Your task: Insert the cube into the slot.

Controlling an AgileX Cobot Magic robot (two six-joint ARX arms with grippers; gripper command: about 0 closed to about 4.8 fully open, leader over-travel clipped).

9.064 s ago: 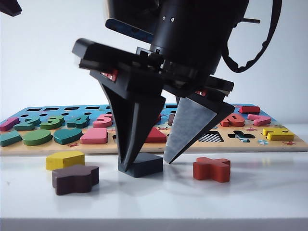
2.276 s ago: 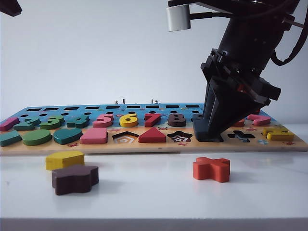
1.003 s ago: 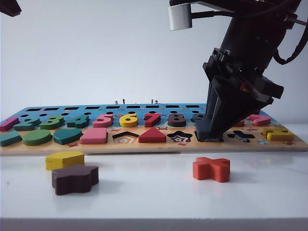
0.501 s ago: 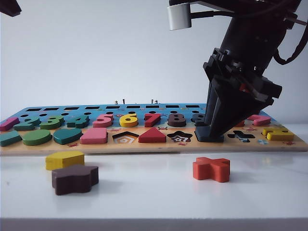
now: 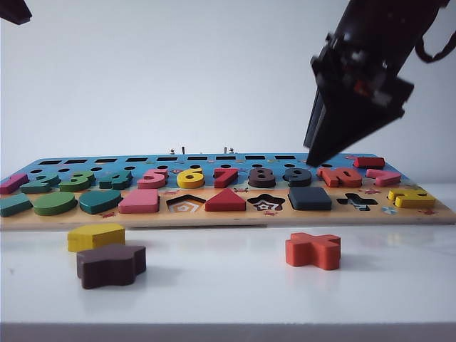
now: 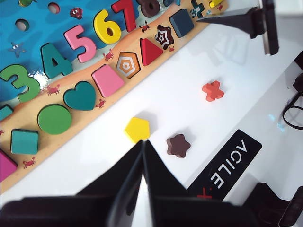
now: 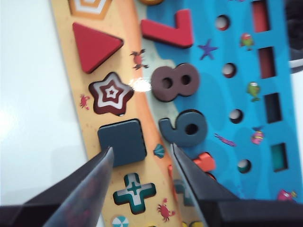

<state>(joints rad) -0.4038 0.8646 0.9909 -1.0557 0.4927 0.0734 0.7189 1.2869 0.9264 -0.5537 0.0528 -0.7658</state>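
Note:
The cube (image 5: 310, 198) is a flat dark navy square with rounded corners. It lies flush in the slot on the front row of the puzzle board, between the star recess and the cross recess, and hides the slot's bottom. The wrist views also show the cube (image 7: 122, 142) (image 6: 181, 22) seated. My right gripper (image 5: 313, 158) hangs above and just behind it, clear of it, and the right wrist view shows the gripper (image 7: 141, 148) open and empty. My left gripper (image 6: 142, 142) is shut on nothing, over the white table near the yellow block.
The puzzle board (image 5: 228, 215) spans the table's far half, with empty pentagon (image 5: 186, 204), star (image 5: 266, 204) and cross (image 5: 357, 201) recesses. Loose on the white table in front lie a yellow pentagon (image 5: 96, 236), a dark brown star block (image 5: 111, 265) and an orange-red cross (image 5: 313, 250).
The cube dropped fully into the slot, covering the checkerboard. My right gripper let go of it and rose up off the board. The left arm kept still.

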